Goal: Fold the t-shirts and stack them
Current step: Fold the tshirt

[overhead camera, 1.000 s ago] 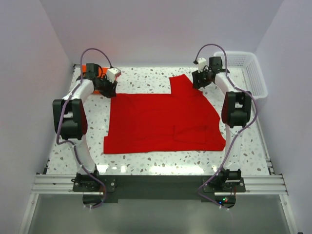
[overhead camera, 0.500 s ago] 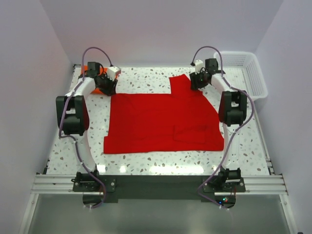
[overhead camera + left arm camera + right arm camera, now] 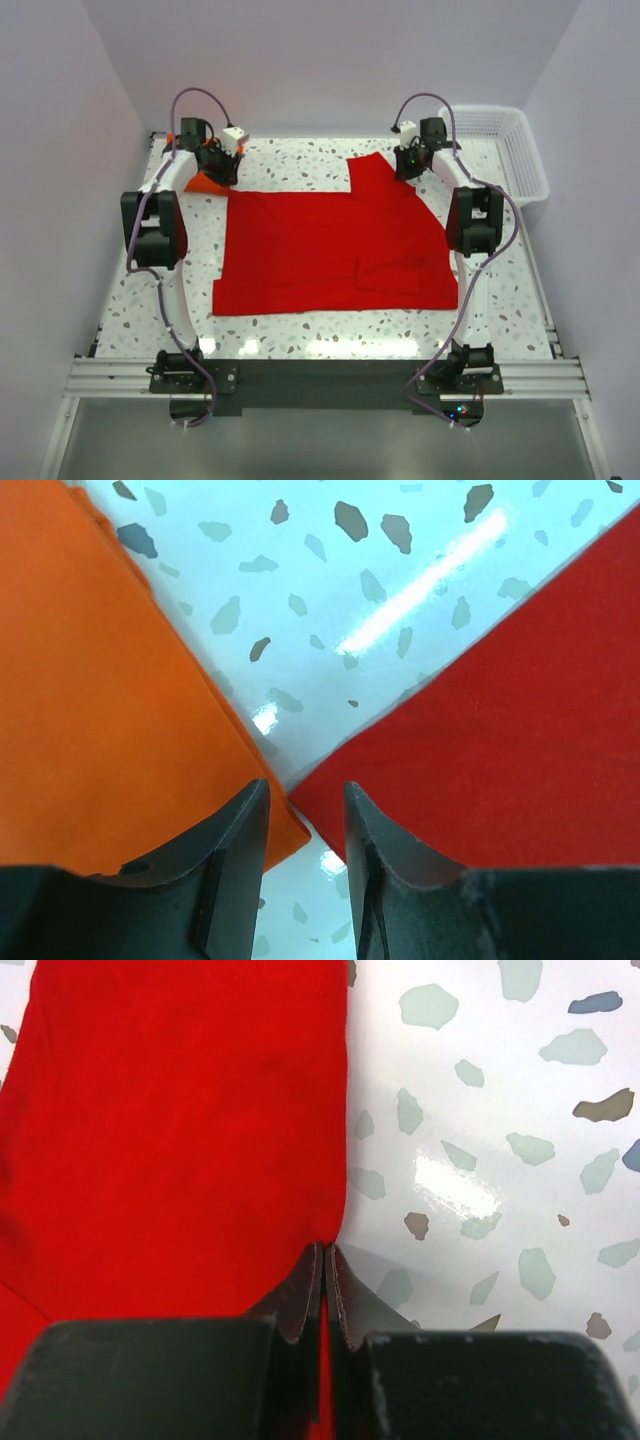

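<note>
The red t-shirt (image 3: 330, 245) lies spread flat in the middle of the table, one sleeve pointing to the far side. My right gripper (image 3: 408, 166) is at that sleeve's far right edge. In the right wrist view it (image 3: 326, 1250) is shut on the edge of the red t-shirt (image 3: 180, 1130), with cloth showing between the fingers. The orange t-shirt (image 3: 203, 183) lies at the far left. My left gripper (image 3: 224, 163) hovers there, open. In the left wrist view it (image 3: 306, 798) stands over the gap where a corner of the orange t-shirt (image 3: 100, 690) meets a corner of the red t-shirt (image 3: 520, 740), gripping neither.
A white plastic lattice basket (image 3: 512, 140) stands at the far right, past the table's edge. The speckled tabletop (image 3: 300, 155) is bounded by white walls at the back and both sides. Both arms reach far back over the table.
My right gripper has shut on the red sleeve's edge. My left gripper has shifted slightly farther back, toward the red shirt's far left corner beside the orange shirt.
</note>
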Available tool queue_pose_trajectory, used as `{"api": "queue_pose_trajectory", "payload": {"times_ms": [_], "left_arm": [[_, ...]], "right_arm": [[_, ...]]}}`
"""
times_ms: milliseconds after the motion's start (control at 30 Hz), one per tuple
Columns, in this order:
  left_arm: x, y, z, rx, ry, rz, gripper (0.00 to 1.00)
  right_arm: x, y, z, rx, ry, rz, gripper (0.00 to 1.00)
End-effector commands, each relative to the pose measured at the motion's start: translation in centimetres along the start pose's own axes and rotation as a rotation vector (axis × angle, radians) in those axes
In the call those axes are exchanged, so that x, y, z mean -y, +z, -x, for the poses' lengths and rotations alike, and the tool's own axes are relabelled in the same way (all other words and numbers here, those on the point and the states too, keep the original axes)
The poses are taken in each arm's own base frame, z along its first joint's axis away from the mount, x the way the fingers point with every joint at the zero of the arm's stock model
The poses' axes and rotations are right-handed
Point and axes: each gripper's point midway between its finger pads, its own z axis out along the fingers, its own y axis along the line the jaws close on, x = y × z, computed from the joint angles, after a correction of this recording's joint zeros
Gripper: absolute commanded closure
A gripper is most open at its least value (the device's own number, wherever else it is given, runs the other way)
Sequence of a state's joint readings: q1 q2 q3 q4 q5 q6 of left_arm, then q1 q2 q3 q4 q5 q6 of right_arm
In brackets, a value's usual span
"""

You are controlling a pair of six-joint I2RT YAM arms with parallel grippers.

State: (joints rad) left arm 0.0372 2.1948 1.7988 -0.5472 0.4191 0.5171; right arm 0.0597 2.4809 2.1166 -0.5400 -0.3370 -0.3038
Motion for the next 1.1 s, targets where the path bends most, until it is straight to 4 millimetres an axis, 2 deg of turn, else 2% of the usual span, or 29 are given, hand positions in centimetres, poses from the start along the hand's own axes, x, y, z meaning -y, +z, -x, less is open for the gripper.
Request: {"api": "queue_pose_trajectory", "payload": {"times_ms": [0,67,233,467,733,833,867,967,1067], "left_arm": [[0.7,0.0,0.8,0.017,0.051,-0.085,0.6],[1.4,0.1,0.6,0.015,0.096,-0.131,0.59],[0.9,1.2,0.6,-0.001,0.137,-0.147,0.57],[1.1,3.0,-2.0,-0.114,0.209,-0.159,0.57],[1.8,3.6,-4.8,-0.212,0.242,-0.205,0.61],[2.3,3.5,-5.2,-0.216,0.251,-0.232,0.69],[2.3,3.3,-4.9,-0.207,0.252,-0.235,0.77],[2.6,2.7,-3.2,-0.149,0.26,-0.241,0.87],[2.2,2.2,-1.4,-0.096,0.262,-0.206,0.97]], "right_arm": [[-0.7,-0.5,0.4,-0.002,-0.016,0.029,1.0],[-0.6,-0.8,0.8,0.008,-0.021,0.024,1.0],[-0.3,-1.0,0.9,0.008,-0.017,0.002,1.0],[0.2,-1.3,1.0,0.006,-0.012,-0.025,1.0],[0.3,-1.3,1.0,0.006,-0.029,-0.026,1.0],[0.1,-1.4,1.2,0.013,-0.029,-0.017,1.0],[-0.1,-1.7,1.5,0.023,-0.033,-0.009,1.0],[-0.2,-2.1,1.9,0.042,-0.035,-0.001,1.0],[-0.2,-3.1,3.4,0.092,-0.037,0.006,1.0]]}}
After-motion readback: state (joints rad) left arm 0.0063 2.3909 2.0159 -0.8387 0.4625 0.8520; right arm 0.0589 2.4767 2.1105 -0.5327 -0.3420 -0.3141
